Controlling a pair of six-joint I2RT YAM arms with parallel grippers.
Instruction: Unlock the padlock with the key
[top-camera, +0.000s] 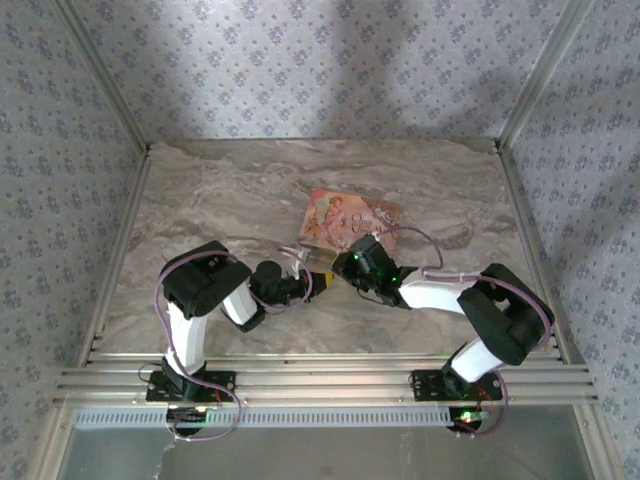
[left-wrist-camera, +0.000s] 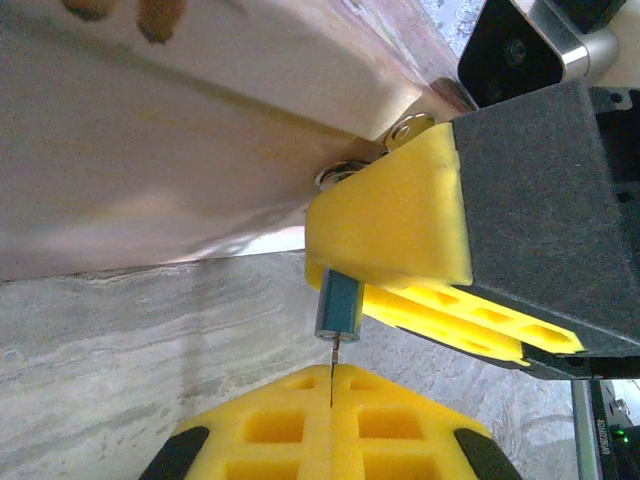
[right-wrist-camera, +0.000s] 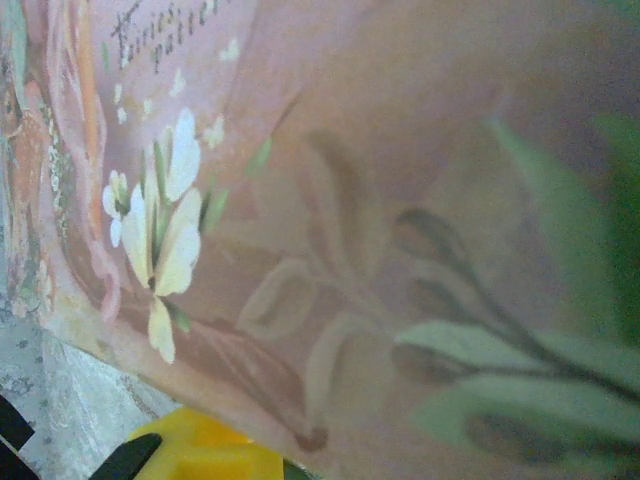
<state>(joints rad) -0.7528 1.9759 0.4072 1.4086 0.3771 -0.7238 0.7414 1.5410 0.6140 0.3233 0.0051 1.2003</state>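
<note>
On the left of the marble table (top-camera: 220, 200), the left gripper (top-camera: 316, 280) is reached towards the middle, where it meets the right one head on. Its yellow fingers (left-wrist-camera: 270, 430) are pressed together, and a thin metal key (left-wrist-camera: 332, 368) is pinched in the seam between them. The key's shaft is pointed straight at the end of the padlock (left-wrist-camera: 340, 305), and its tip is at the lock's end face; whether it has gone inside cannot be told.

The small dark blue-green padlock is held off the table, just beside the near left corner of the pink floral box (top-camera: 345, 220). Its upper part is hidden between the yellow fingers (left-wrist-camera: 400, 220) of the right gripper (top-camera: 340, 270), which are closed on it from the right. A metal clasp (left-wrist-camera: 405, 130) is seen just behind those fingers, against the edge of the box.

Further back, the box is lying flat on the table past the grippers. From the right wrist its flowered side is seen very close, with one yellow finger (right-wrist-camera: 200, 452) at the bottom.
</note>
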